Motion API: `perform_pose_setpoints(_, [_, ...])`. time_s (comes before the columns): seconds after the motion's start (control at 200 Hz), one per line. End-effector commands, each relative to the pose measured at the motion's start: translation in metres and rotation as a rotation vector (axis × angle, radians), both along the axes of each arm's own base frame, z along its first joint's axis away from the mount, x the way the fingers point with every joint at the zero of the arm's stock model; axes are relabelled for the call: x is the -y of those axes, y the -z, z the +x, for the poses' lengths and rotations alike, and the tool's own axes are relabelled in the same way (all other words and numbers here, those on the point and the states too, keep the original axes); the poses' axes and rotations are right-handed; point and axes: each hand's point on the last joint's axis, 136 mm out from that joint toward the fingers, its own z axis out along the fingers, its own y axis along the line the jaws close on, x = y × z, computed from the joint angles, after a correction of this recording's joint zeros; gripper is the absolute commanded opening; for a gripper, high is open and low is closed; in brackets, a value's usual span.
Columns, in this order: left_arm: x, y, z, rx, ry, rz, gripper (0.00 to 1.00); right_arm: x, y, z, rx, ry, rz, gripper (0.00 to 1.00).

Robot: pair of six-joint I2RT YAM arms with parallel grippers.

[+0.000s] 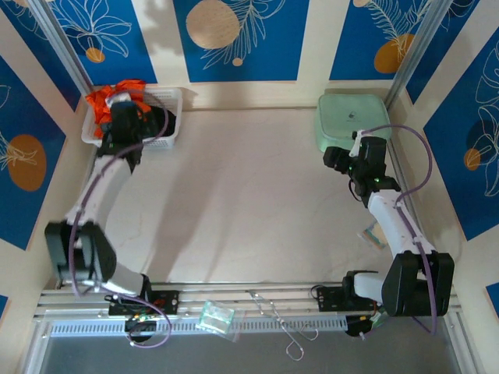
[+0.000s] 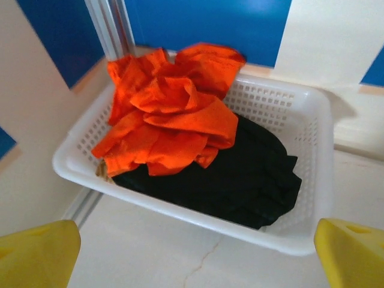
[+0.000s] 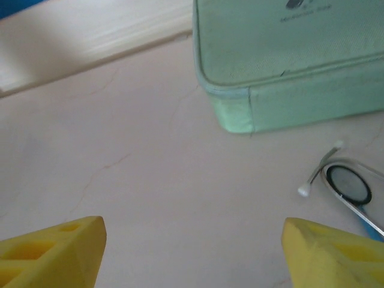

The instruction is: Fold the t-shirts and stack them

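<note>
A white plastic mesh basket [image 2: 273, 102], standing at the far left corner of the pale table [image 1: 249, 187], contains a crumpled bright orange t-shirt [image 2: 174, 114] heaped toward its left end and partly overlying a black t-shirt [image 2: 246, 177] that lies low across the basket floor. The left gripper [image 2: 195, 255] hangs just in front of the basket's near rim, its yellow fingers [image 2: 36, 252] spread wide, gripping nothing and touching neither shirt. The right gripper [image 3: 195, 252] is poised above bare table near a mint-green rectangular case [image 3: 288, 48] at the far right, its fingers likewise wide apart and empty.
</note>
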Motion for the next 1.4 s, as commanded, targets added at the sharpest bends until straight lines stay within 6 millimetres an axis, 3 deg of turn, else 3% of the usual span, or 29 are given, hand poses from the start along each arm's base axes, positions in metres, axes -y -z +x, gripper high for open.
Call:
perform_pose_setpoints(0.0, [-0.021, 0.059, 0.007, -0.275, -0.023, -0.069, 1.00, -0.017, -0.003, -0.012, -0.075, -0.056, 0.056, 0.77])
perform_pose_setpoints(0.125, [-0.046, 0.071, 0.042, -0.270, -0.055, -0.131, 1.00, -0.021, -0.004, -0.015, -0.090, -0.073, 0.062, 0.78])
perform_pose_setpoints(0.315, [-0.075, 0.102, 0.075, -0.304, -0.085, -0.152, 1.00, -0.025, 0.001, -0.015, -0.107, -0.085, 0.067, 0.78])
perform_pose_setpoints(0.49, [-0.095, 0.137, 0.098, -0.344, -0.098, -0.176, 1.00, -0.031, 0.002, -0.011, -0.124, -0.106, 0.068, 0.80])
perform_pose_setpoints(0.856, [-0.124, 0.168, 0.129, -0.329, -0.112, -0.205, 1.00, -0.044, 0.011, -0.006, -0.173, -0.133, 0.029, 0.79])
perform_pose_setpoints(0.951, [-0.125, 0.169, 0.130, -0.326, -0.116, -0.207, 0.84, -0.048, 0.010, -0.004, -0.177, -0.140, 0.022, 0.77])
perform_pose_setpoints(0.996, [-0.125, 0.165, 0.131, -0.314, -0.109, -0.210, 0.71, -0.050, 0.009, -0.003, -0.178, -0.144, 0.020, 0.76])
perform_pose_setpoints(1.046, [-0.122, 0.159, 0.131, -0.301, -0.099, -0.213, 0.48, -0.053, 0.007, -0.002, -0.179, -0.151, 0.015, 0.75])
perform_pose_setpoints(1.096, [-0.121, 0.150, 0.131, -0.281, -0.094, -0.216, 0.32, -0.057, 0.005, -0.002, -0.179, -0.158, 0.010, 0.75])
perform_pose_setpoints(1.191, [-0.117, 0.120, 0.129, -0.224, -0.075, -0.218, 0.00, -0.063, 0.001, -0.003, -0.174, -0.171, -0.001, 0.74])
perform_pose_setpoints(1.396, [-0.092, 0.018, 0.112, -0.075, 0.003, -0.224, 0.00, -0.079, -0.013, -0.008, -0.127, -0.216, -0.005, 0.74])
